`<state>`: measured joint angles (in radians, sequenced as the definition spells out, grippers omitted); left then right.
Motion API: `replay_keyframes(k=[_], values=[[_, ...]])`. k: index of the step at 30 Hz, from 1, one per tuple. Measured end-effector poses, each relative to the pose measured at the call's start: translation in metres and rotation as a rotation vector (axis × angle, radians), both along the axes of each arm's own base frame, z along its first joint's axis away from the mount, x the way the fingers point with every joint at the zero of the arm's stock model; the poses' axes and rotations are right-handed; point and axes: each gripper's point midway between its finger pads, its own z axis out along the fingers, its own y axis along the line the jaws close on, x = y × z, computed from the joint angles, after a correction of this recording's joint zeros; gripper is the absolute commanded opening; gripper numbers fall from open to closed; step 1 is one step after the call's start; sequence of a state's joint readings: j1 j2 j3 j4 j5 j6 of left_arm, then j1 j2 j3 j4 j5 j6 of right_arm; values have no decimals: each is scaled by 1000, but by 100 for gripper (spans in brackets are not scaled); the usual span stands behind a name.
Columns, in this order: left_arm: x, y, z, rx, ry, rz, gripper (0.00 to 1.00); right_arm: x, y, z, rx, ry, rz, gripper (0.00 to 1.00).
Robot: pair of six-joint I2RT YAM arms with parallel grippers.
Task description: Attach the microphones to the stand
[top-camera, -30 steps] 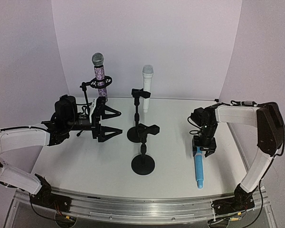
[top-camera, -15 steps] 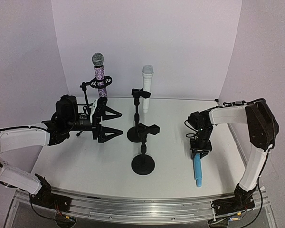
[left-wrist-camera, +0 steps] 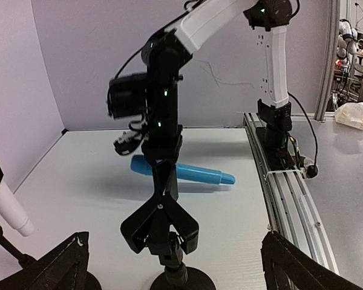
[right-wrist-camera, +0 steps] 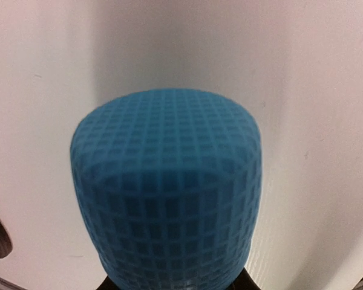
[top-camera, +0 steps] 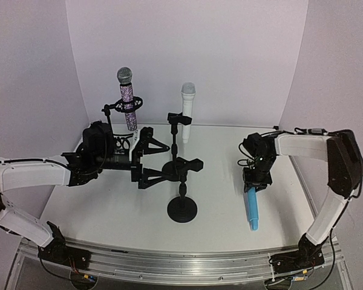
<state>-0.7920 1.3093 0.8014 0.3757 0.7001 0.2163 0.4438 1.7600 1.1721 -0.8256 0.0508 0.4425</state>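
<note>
Left gripper: jaws spread wide, holding nothing. It points right, level with the clip of the near stand and just left of it.
Left fingers: seen at the lower corners of the left wrist view. The near stand's clip sits between them there, apart from both.
Right gripper: jaws narrow, closed on the light blue microphone at its head end. It points down over the right side of the table.
Light blue microphone: right of the stands and well apart from them. The body runs far to near, with the head at the far end in the right gripper and the tail toward the near edge. It sits low along the table; whether it touches the surface cannot be told.
Mesh head: blue grid pattern, fills most of the right wrist view.
Purple-glitter microphone: upright in the clip of the far-left stand, silver head up.
White microphone: upright in the clip of the middle stand, head up.
Far-left stand: far left of the table; its base is hidden behind the left arm.
Middle stand: centre of the table, behind the near stand.
Near stand: round base at near centre, upright pole, clip unoccupied.
</note>
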Motion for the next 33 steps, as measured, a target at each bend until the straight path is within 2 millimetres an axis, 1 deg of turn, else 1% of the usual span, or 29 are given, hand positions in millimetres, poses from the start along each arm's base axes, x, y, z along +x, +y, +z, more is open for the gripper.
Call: replay_keyframes(k=[2,5,7,8,9,13,15,18,23,26,27,29,33], values=[[1,-8,-7,19,-6,0,100,10,3,31,30,-106,26,0],[9,-18,-16,44,-14,-1,99,30,11,97,92,-321,74,0],[13,-23,-22,60,-16,-3,97,38,18,139,129,-464,111,0],[14,-24,-24,66,-20,-6,95,39,23,160,148,-536,139,0],[14,-26,-26,71,-20,-9,93,38,30,175,163,-593,170,0],[16,-34,-28,79,-28,-21,83,28,60,223,239,-782,294,0],[17,-36,-28,79,-39,-24,77,23,71,237,275,-845,333,0],[17,-38,-28,80,-44,-36,71,24,76,248,295,-902,354,0],[16,-40,-32,89,-48,-53,61,26,78,247,295,-923,369,0],[14,-40,-32,91,-52,-64,52,26,79,245,293,-926,375,0],[14,-40,-32,92,-52,-66,49,26,79,245,293,-928,376,0],[13,-40,-32,94,-49,-69,39,26,80,246,296,-934,378,0],[11,-40,-31,94,-46,-81,24,25,84,249,306,-943,392,0]])
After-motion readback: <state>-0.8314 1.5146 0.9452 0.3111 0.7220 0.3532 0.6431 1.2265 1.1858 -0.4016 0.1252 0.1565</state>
